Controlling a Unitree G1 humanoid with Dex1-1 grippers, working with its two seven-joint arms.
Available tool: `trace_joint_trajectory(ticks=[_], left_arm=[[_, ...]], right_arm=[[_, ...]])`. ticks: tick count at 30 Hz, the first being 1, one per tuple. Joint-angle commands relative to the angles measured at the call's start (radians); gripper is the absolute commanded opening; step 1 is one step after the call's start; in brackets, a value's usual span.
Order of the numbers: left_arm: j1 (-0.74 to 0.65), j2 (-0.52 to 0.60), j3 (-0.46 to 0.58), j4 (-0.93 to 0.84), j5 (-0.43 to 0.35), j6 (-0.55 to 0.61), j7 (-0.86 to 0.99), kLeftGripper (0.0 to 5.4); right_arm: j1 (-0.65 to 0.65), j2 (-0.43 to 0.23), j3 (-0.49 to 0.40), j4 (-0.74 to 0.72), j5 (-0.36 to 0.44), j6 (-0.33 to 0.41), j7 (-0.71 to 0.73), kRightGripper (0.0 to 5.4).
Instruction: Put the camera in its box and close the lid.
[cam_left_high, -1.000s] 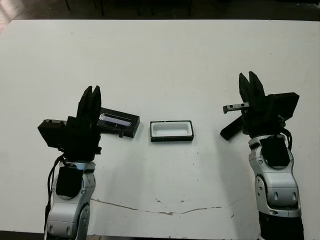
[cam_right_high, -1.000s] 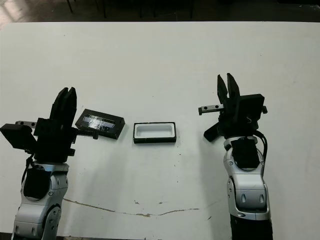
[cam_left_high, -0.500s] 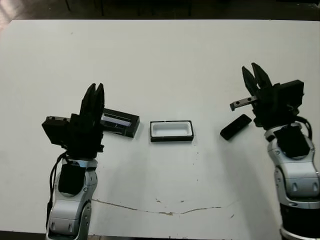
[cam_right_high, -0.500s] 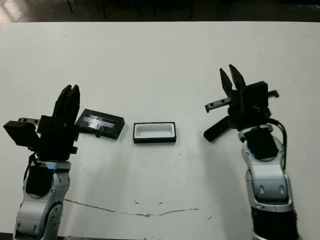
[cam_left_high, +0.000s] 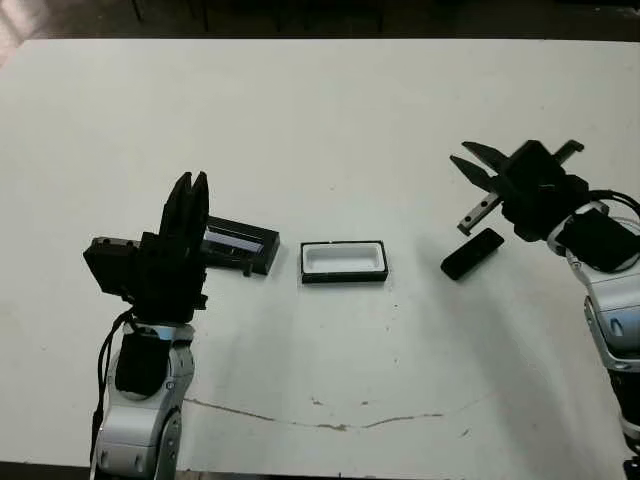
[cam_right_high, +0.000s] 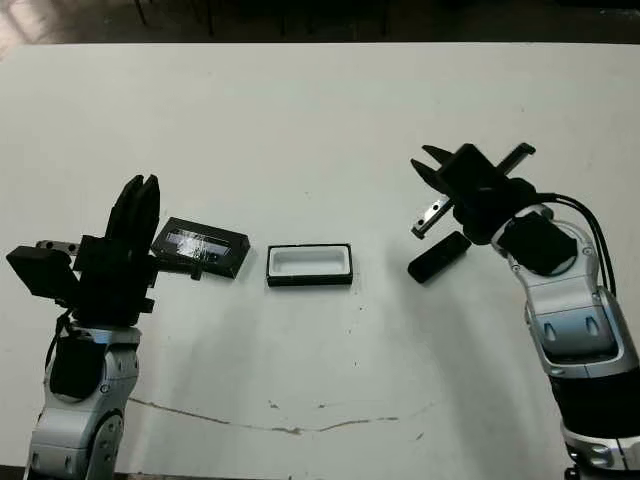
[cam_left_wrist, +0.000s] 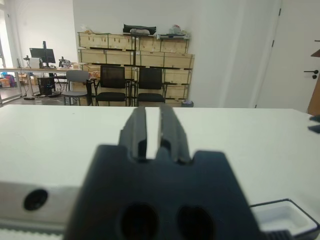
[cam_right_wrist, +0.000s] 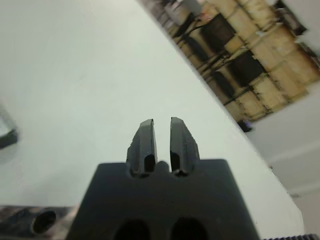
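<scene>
— What did the room and the surface look like?

— The white table (cam_left_high: 330, 110) ran back to a dark floor; the left wrist view showed wooden cabinets (cam_left_wrist: 135, 52), black chairs (cam_left_wrist: 112, 82) and a white door (cam_left_wrist: 299, 55) behind it. A thin crack (cam_left_high: 320, 420) crossed the table's near edge.

— And the task's things?

— There was one camera (cam_left_high: 472, 253), a slim black bar with rounded ends, lying aslant on the table, right of the box and well apart from it. One box (cam_left_high: 343, 261), black-rimmed and white-lined, sat open and empty-looking near the middle. One lid (cam_left_high: 238, 243), flat and black with a shiny bluish strip, lay just left of the box, partly behind the left arm.

— The claws?

— Two. The left gripper (cam_left_high: 187, 200) stood upright beside the lid, its fingers nearly together with a narrow slit between them, holding nothing. The right gripper (cam_left_high: 478, 167) hung tilted leftward above the camera, apart from it, its fingers slightly parted and empty.
</scene>
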Motion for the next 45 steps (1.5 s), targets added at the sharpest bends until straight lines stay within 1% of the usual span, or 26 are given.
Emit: trace_joint_trajectory(ticks=[1, 2, 6, 8, 14, 18, 25, 30, 35, 39, 45], left_arm=[[0.024, 0.004, -0.001, -0.004, 0.006, 0.022, 0.005, 0.0], [0.025, 0.004, -0.002, -0.006, 0.006, 0.025, 0.006, 0.0], [0.029, 0.003, -0.005, -0.008, 0.007, 0.022, 0.006, 0.0], [0.031, 0.003, -0.006, -0.005, 0.007, 0.014, 0.005, 0.0], [0.034, -0.001, -0.011, -0.001, 0.007, 0.011, 0.009, 0.0], [0.037, 0.0, -0.013, 0.0, 0.007, 0.005, 0.008, 0.0], [0.037, 0.001, -0.013, 0.02, 0.008, -0.02, 0.004, 0.0], [0.038, 0.002, -0.011, 0.016, 0.002, -0.012, 0.003, 0.0], [0.041, 0.004, -0.01, 0.006, 0.011, -0.001, 0.01, 0.0], [0.037, 0.001, -0.008, 0.009, 0.0, -0.004, 0.005, 0.0], [0.036, -0.003, -0.013, -0.002, 0.01, 0.011, 0.018, 0.0]], right_arm=[[-0.037, -0.038, 0.064, 0.039, -0.012, 0.035, 0.094, 0.01], [-0.045, -0.045, 0.083, 0.039, -0.027, 0.038, 0.11, 0.01], [-0.073, -0.061, 0.158, 0.003, -0.087, 0.117, 0.17, 0.01], [-0.081, -0.06, 0.181, 0.002, -0.107, 0.137, 0.186, 0.01], [-0.08, -0.056, 0.229, 0.014, -0.157, 0.15, 0.21, 0.01], [-0.064, -0.063, 0.245, 0.026, -0.178, 0.133, 0.221, 0.01], [-0.027, -0.092, 0.242, 0.015, -0.19, 0.11, 0.234, 0.01], [0.001, -0.11, 0.228, 0.002, -0.188, 0.099, 0.235, 0.01], [0.052, -0.127, 0.201, -0.045, -0.18, 0.084, 0.226, 0.01], [0.093, -0.14, 0.175, -0.11, -0.163, 0.136, 0.25, 0.01], [0.159, -0.17, 0.142, -0.206, -0.145, 0.18, 0.264, 0.01]])
